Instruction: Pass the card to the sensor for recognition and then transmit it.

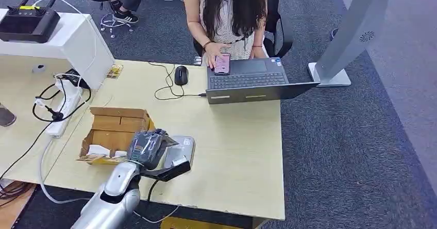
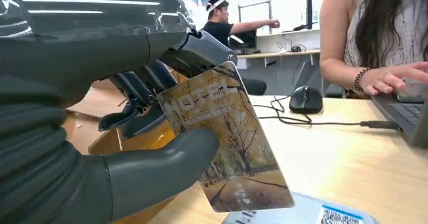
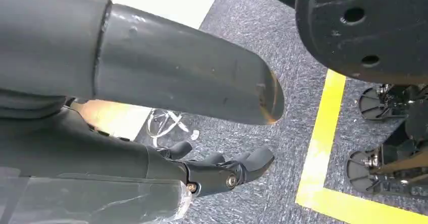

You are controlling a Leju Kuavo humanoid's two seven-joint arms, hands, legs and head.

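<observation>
My left hand (image 1: pixel 148 147) hovers over the near part of the table and pinches a card (image 2: pixel 227 138) between its thumb (image 2: pixel 151 173) and dark fingers (image 2: pixel 136 90). The card bears a picture of autumn trees and hangs with its lower edge just above the grey sensor pad (image 1: pixel 181 147), whose top shows a QR label (image 2: pixel 338 216). In the head view my hand hides only part of the card. My right hand (image 3: pixel 166 166) hangs beside my body over grey carpet, its fingers apart and nothing in them.
An open cardboard box (image 1: pixel 111 131) sits just left of the sensor. A person (image 1: pixel 227 12) works at a laptop (image 1: pixel 252 82) at the table's far edge, with a mouse (image 1: pixel 181 75) and cables nearby. A power strip (image 1: pixel 64 108) lies left; a grey stand (image 1: pixel 355 33) rises at right.
</observation>
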